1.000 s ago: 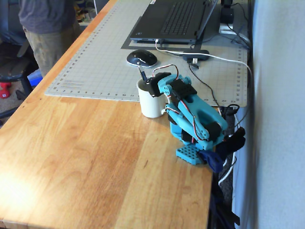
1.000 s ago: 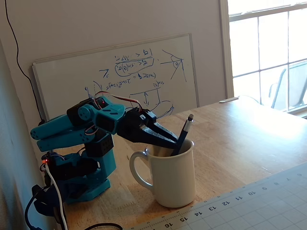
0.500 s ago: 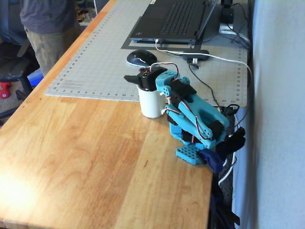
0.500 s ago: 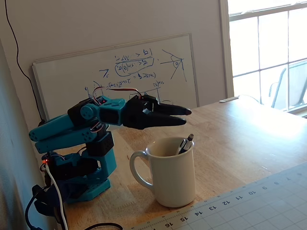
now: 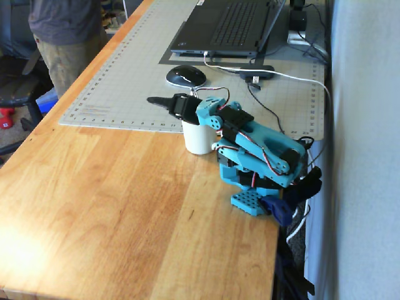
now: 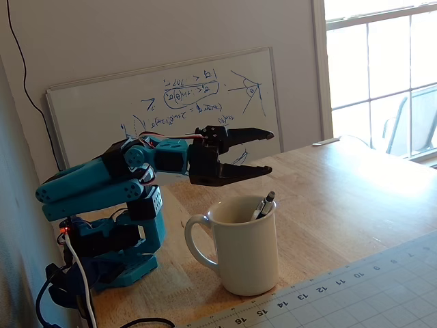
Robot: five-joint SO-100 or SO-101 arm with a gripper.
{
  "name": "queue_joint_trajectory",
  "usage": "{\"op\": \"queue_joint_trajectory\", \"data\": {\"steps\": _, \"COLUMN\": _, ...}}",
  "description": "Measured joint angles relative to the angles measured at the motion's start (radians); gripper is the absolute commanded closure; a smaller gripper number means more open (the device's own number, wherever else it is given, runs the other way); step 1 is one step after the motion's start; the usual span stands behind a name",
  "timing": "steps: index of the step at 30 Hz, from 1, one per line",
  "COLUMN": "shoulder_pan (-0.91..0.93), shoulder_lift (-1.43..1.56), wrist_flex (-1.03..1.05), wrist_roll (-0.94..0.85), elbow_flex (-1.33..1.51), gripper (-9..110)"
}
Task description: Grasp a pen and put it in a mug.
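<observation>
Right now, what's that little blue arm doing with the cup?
The blue robot arm's claw hovers open and empty just above the white mug. A dark pen is in the mug, leaning on its rim with one end poking out. The mug stands on the wooden table, at the edge of a grey cutting mat.

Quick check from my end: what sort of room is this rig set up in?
Probably a home office or hobby workspace. A wooden desk carries a gridded cutting mat, a laptop and a mouse; a whiteboard with handwritten maths leans on the wall beside a window.
</observation>
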Motion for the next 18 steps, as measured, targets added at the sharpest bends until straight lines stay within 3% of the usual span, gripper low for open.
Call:
{"op": "queue_joint_trajectory", "data": {"steps": 7, "shoulder_pan": -0.265, "shoulder_lift": -0.002, "wrist_flex": 0.000, "wrist_roll": 0.333, "elbow_flex": 0.034, "gripper": 75}}
{"op": "queue_joint_trajectory", "data": {"steps": 12, "shoulder_pan": -0.410, "shoulder_lift": -0.002, "wrist_flex": 0.000, "wrist_roll": 0.383, "elbow_flex": 0.034, "gripper": 77}}
{"op": "queue_joint_trajectory", "data": {"steps": 18, "shoulder_pan": -0.494, "shoulder_lift": -0.011, "wrist_flex": 0.063, "wrist_roll": 0.405, "elbow_flex": 0.034, "gripper": 94}}
